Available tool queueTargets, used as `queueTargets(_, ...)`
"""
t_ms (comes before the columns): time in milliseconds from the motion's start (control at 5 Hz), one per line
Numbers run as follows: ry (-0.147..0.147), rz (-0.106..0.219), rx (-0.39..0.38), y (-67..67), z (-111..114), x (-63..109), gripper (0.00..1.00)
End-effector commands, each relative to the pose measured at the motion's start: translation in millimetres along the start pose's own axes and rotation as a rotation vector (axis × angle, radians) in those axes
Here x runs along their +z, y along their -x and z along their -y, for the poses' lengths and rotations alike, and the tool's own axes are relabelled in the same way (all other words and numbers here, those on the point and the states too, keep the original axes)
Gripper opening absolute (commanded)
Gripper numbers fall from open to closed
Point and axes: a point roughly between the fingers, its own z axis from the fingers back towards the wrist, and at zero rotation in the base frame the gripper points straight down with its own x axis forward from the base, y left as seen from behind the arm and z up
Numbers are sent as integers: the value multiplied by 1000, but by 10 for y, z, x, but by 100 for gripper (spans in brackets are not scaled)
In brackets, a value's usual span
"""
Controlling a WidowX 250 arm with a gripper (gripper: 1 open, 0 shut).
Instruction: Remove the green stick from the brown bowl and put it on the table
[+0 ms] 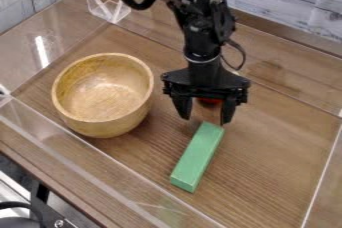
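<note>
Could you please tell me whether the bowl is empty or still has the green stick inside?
Empty: the bowl shows bare wood inside, and the stick lies outside it.
</note>
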Motion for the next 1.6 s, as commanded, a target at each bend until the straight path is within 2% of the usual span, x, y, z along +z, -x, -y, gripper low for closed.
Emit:
queueTargets(0, 33, 79, 19, -195, 102, 288, 100)
queueTargets(200, 55, 90, 36, -245, 108, 519, 100)
queueTargets(400, 102, 115, 75, -470, -12, 650, 100)
queueTargets(600, 140, 126, 88, -644, -164, 737, 0)
queueTargets(800, 152, 126, 18, -651, -262, 787, 100)
queueTargets(1000, 164, 125, -44, -657, -318, 807, 100)
queueTargets(1400, 183, 137, -144, -768, -316, 752, 100)
